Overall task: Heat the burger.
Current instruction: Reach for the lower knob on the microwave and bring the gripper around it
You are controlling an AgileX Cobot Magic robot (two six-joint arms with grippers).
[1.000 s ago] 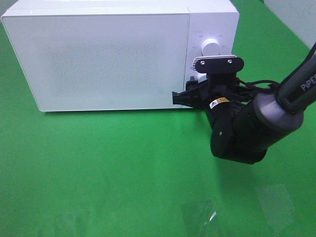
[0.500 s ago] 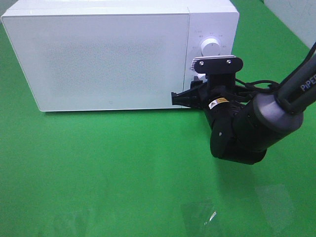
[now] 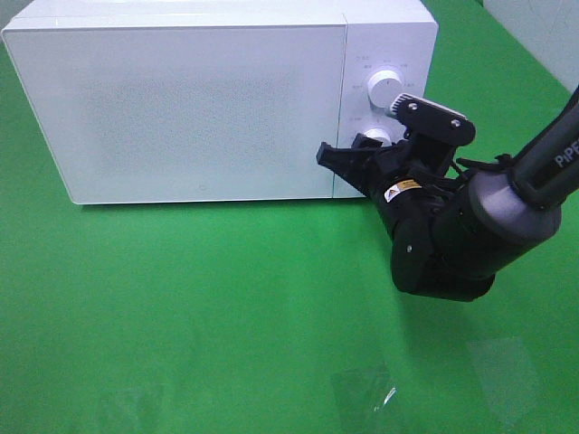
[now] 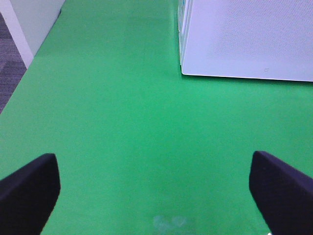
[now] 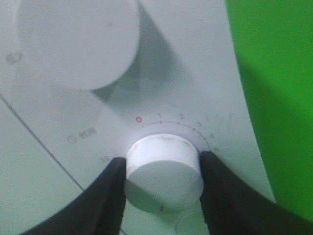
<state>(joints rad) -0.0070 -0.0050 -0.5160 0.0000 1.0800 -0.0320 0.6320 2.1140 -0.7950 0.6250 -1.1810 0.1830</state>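
The burger is hidden; the white microwave has its door closed. My right gripper reaches to the control panel and is shut on the lower dial. The right wrist view shows that round white dial squeezed between the two black fingers, with timer numbers printed around it. The upper dial is untouched. In the left wrist view my left gripper hovers open over bare green cloth, short of the microwave's corner, holding nothing.
A green cloth covers the table. Shiny transparent patches lie near its front edge. A white panel stands at the back right. In the left wrist view the cloth's side edge meets grey floor.
My right wrist has rolled while gripping the lower dial, tilting its camera mount and lifting the near finger. The microwave and left gripper have not moved.
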